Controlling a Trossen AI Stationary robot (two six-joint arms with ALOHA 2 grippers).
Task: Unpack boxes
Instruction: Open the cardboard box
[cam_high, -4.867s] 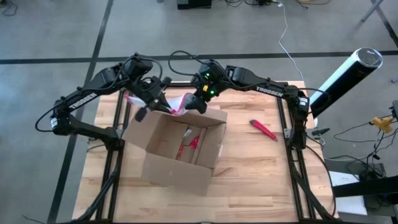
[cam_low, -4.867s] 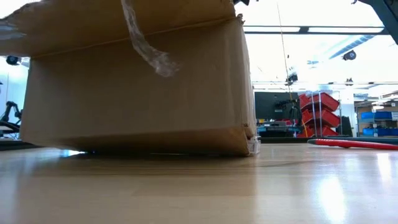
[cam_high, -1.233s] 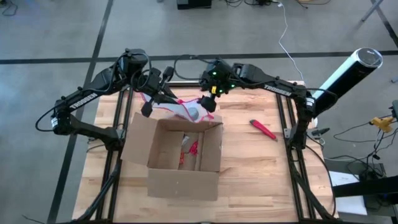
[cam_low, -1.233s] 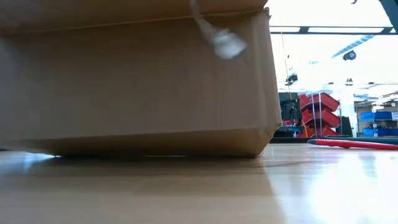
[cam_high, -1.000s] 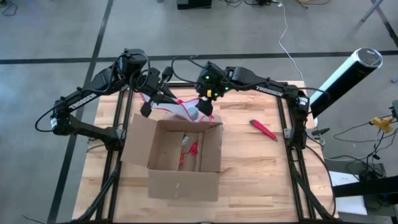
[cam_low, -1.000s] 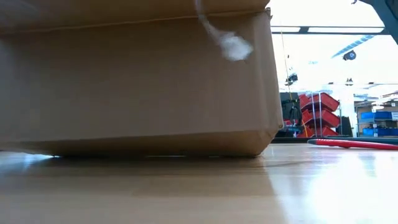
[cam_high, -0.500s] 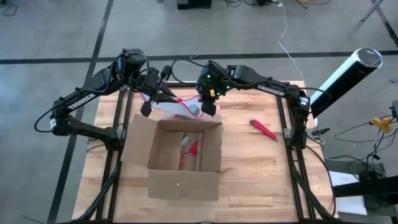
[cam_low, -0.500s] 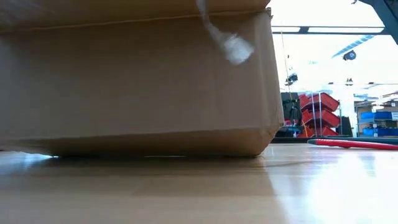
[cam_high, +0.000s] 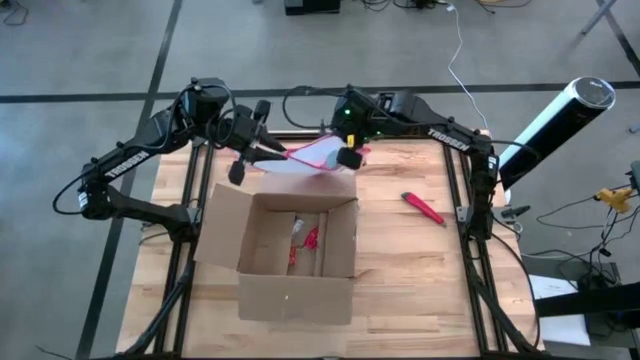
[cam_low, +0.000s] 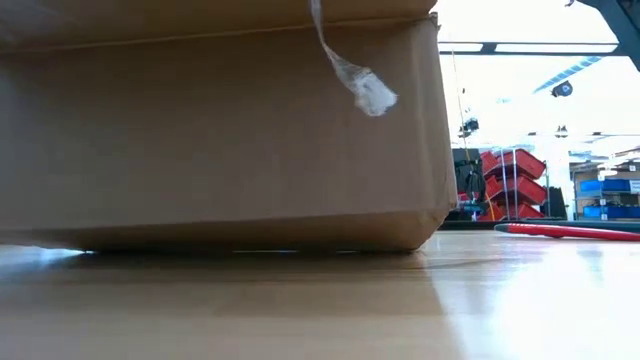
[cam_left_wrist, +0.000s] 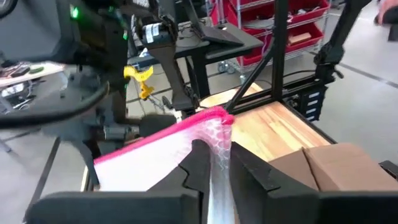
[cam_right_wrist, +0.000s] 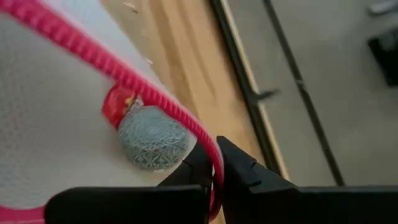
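Cardboard box (cam_low: 220, 130) seen close up, seated on table (cam_low: 400, 305), filling most of view. Strip of clear tape (cam_low: 350, 70) hung down box's side. Red tool (cam_low: 568, 232) laid on table's far right edge. Red bins (cam_low: 510, 178) noted in room behind.

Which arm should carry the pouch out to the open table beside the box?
Right, probably. Both grippers, left and right, are shut on the pouch above the box's far edge, but the bare table lies on the right arm's side.
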